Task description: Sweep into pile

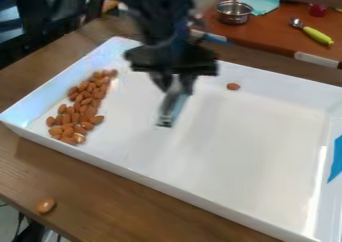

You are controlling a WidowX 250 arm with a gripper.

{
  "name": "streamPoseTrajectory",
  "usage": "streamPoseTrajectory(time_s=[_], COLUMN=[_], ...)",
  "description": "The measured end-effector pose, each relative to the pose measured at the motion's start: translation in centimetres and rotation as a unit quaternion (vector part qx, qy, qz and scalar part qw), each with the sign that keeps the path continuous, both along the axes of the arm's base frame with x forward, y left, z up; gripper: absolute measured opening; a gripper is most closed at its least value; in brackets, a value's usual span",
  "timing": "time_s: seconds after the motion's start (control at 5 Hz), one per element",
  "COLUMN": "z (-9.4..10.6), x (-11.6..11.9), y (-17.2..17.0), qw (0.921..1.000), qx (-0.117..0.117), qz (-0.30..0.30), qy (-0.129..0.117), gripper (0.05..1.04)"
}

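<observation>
Jaws are part-closed on a slim grey-blue tool point(172, 108), which is held pointing down over the white tray point(267, 136); exact gap can't be told (gripper point(176, 88) is blurred). Main almond pile point(77, 108) is bunched in a long band by the tray's left wall, as viewed. One stray almond point(233, 86) is seen near the far wall, another almond point(46, 206) outside the tray on the wooden table point(127, 201). Behind, a metal pot point(234, 12) and green-handled utensil point(316, 35) are seen.
</observation>
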State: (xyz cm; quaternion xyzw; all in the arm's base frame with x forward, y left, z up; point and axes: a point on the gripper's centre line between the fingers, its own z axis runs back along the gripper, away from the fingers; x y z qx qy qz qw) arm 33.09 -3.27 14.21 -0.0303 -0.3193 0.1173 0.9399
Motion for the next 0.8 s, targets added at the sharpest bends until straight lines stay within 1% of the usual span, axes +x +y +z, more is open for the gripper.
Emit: streamPoseTrajectory(time_s=[0.2, 0.4, 0.6, 0.8], z=[-1.0, -2.1, -2.8, -3.7], x=[2.2, 3.9, 5.1, 5.6], y=[-2.9, -5.3, -6.7, -6.9], qw=[1.0, 0.9998, 0.9995, 0.9992], qx=[0.003, 0.017, 0.026, 0.036], qz=[-0.007, -0.013, -0.017, -0.015], qy=[0.004, 0.001, -0.003, 0.001], gripper=[0.349, 0.349, 0.349, 0.349])
